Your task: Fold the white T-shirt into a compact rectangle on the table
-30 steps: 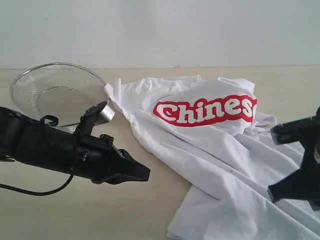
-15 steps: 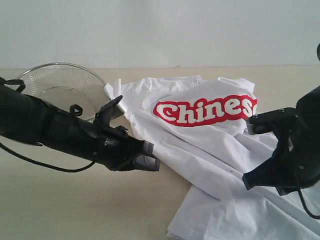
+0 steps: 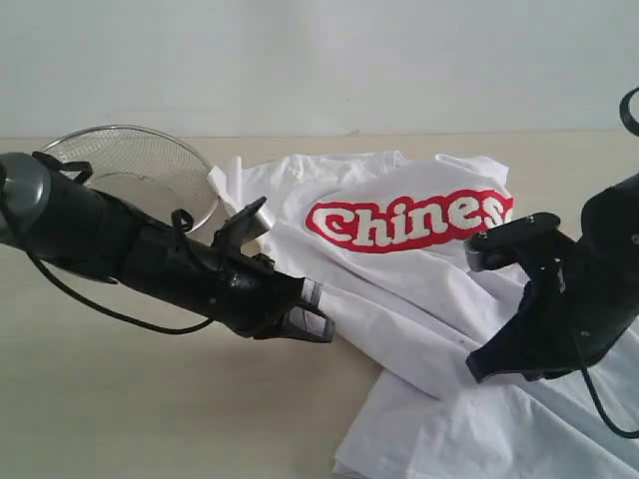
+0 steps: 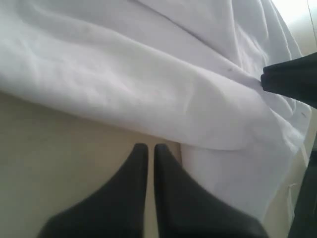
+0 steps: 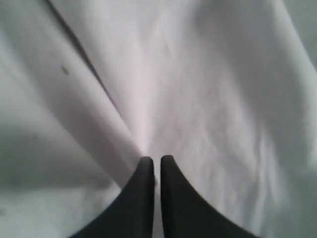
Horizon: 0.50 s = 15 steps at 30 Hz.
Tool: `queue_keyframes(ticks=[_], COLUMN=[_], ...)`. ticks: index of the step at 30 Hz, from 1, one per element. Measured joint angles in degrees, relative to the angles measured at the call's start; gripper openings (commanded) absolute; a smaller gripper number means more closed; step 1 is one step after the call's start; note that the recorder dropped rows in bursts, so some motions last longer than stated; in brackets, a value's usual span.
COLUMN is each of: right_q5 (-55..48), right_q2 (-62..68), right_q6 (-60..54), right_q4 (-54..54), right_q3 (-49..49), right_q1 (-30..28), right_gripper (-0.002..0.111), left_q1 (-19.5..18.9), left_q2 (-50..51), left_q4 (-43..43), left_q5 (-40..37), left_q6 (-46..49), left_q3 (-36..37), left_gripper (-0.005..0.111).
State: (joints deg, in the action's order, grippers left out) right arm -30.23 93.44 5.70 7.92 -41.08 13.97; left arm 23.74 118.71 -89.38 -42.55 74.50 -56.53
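Tools closed: left tool beside the white T-shirt, right tool over it

**Closed gripper at a fold**

The view is filled by the white shirt. The gripper is seen closed, its black tips set against a raised fold. A dark speck is seen on the cloth.

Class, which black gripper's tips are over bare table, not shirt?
The left black gripper: its tips lie over pale beige tabletop; the right gripper is over the white red-lettered T-shirt.
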Motion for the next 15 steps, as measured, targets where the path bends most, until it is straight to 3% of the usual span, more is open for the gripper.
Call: queue_keyframes(ticks=[6,9,12,15], right_q5=[-2.52,-5.73,-7.54,-8.19], right_q2=[0.00,0.00,0.00,0.00], right_q6=[-18.97,-23.36,-24.53,-24.78], right_q4=[-14.02,-18.14,-19.26,-19.42], right_q3=[-2.80,-7.68,-12.13,-14.96], right_q1=[1.58,4.79,7.63,8.82], right_gripper=[0.000,0.007,0.027,0.060], left_q1=[-2.56,-4.98,-7.38,-9.54], left_q2=[-1.90,-2.15,-2.24,-2.93], left_q4=[4.93,6.76,8.27,9.30], left_q5=[-0.09,-1.07,-4.34,-6.83], left_q6=[-0.37,-1.94,-2.45,-2.56], left_q3=[-0.13,-0.13,-0.13,-0.01], left_gripper=[0.004,0.004,0.004,0.004])
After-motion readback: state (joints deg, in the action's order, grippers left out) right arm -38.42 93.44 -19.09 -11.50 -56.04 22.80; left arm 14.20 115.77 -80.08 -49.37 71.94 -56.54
